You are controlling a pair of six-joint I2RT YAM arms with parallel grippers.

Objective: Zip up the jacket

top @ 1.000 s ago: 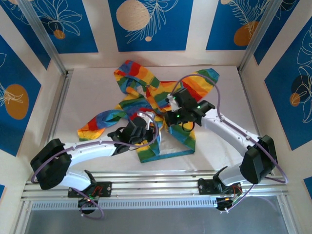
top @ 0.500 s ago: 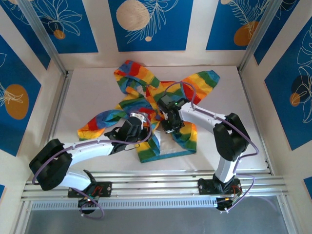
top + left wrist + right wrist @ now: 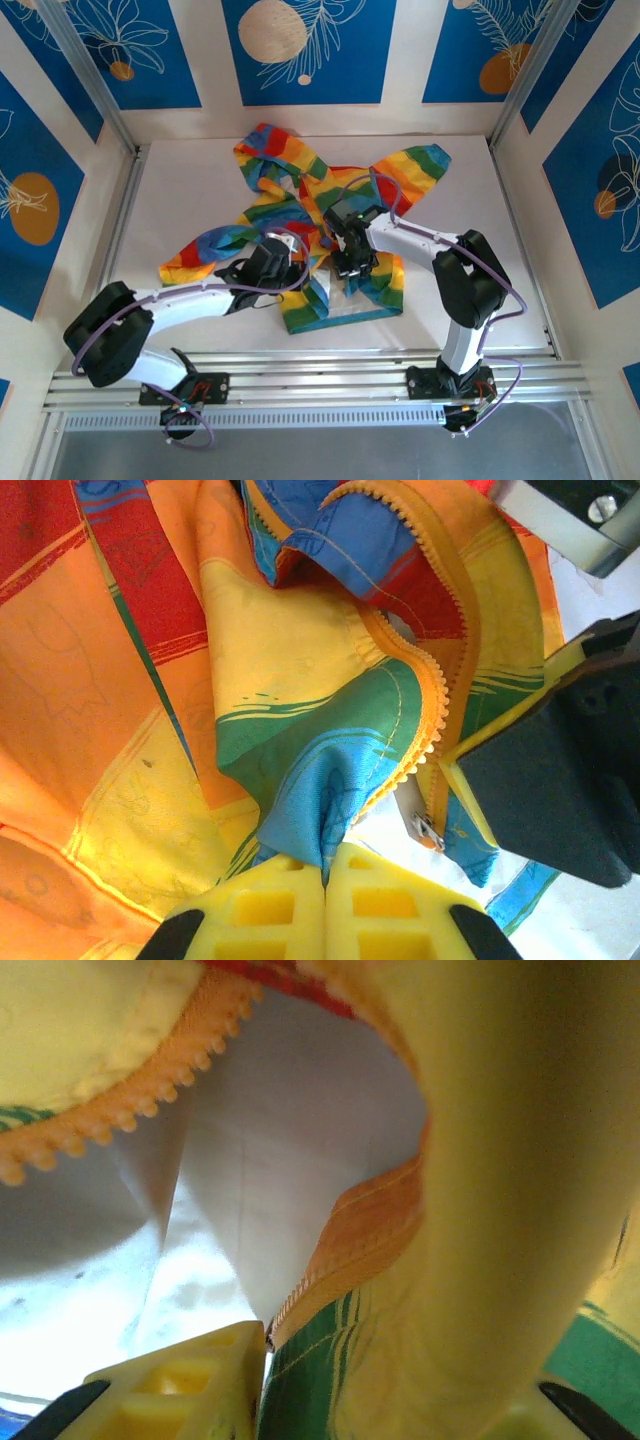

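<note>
The jacket lies unzipped, its zipper teeth apart. The left gripper pinches blue fabric; the right gripper's grip is unclear.

No writing, number or brand can be read: the jacket bears only coloured stripes and faint line drawings, and the wall panels only white leaf outlines and round shapes

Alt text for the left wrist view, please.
The left hand is shut on a blue-green fold of the striped jacket. Orange zipper teeth curve along the fabric edge to a small metal piece.
</note>
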